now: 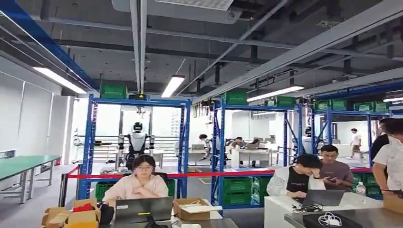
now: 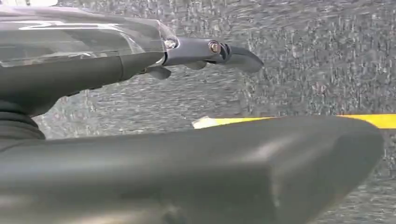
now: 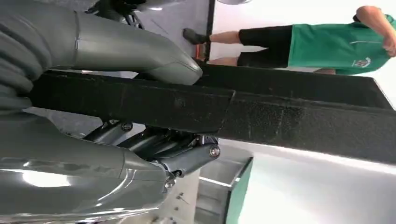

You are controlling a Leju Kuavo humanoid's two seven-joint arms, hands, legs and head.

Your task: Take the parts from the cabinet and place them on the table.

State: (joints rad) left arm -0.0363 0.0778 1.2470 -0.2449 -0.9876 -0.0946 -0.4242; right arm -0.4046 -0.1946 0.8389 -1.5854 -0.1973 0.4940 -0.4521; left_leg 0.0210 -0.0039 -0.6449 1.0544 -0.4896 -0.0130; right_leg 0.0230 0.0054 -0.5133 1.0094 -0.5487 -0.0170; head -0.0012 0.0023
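Note:
In the right wrist view my right hand (image 3: pixel 116 140) grips a long flat black part (image 3: pixel 261 112). The grey thumb (image 3: pixel 140 51) lies on one face and the darker fingers (image 3: pixel 187 156) curl against the other. The part runs far past the hand. In the left wrist view my left hand (image 2: pixel 93 70) hangs over speckled grey floor (image 2: pixel 303 70), its fingers (image 2: pixel 224 53) stretched out and its thick thumb (image 2: pixel 210 168) apart from them. It holds nothing.
Ahead stand blue racks (image 1: pixel 217 142) with green crates (image 1: pixel 236 185) behind a red tape barrier (image 1: pixel 190 174). Several people sit at desks with laptops and cardboard boxes (image 1: pixel 192 207). A green-topped table (image 1: pixel 23 164) is at the left. A person in a green shirt (image 3: pixel 336 44) stands near my right hand. A yellow floor line (image 2: pixel 364 120) runs below my left hand.

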